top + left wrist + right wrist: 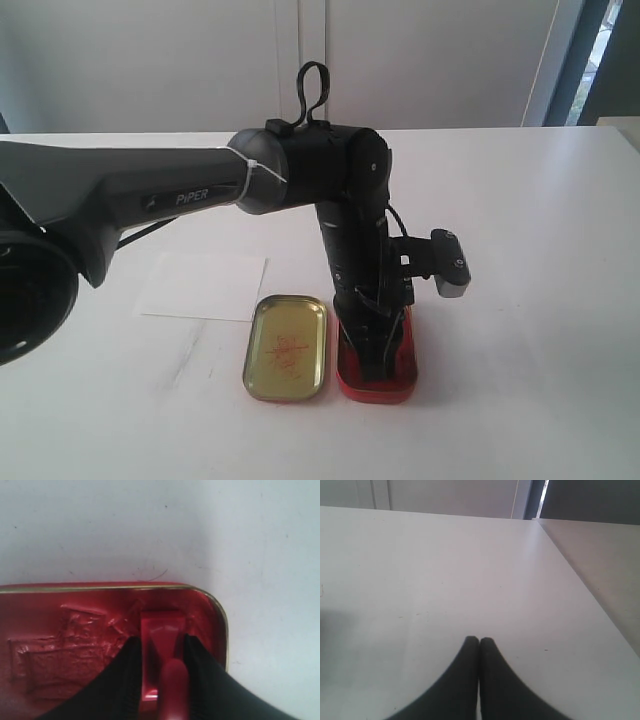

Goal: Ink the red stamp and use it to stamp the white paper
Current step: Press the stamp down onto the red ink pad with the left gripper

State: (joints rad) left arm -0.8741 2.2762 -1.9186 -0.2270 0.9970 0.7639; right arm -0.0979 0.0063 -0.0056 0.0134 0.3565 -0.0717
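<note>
My left gripper (159, 642) is shut on the red stamp (161, 645), whose square base presses onto the ink pad inside the red rounded rectangular tin (65, 645). In the exterior view the left gripper (368, 345) reaches straight down into the red tin (397, 385); the stamp is hidden there by the fingers. The white paper (205, 285) lies flat on the table to the left, behind the gold lid. My right gripper (479, 641) is shut on nothing above bare tabletop; it does not show in the exterior view.
The gold rounded rectangular tin lid (287, 347), with red scribble marks inside, lies just left of the red tin. The white tabletop (520, 230) stretches to the right; its edge (580, 587) shows in the right wrist view.
</note>
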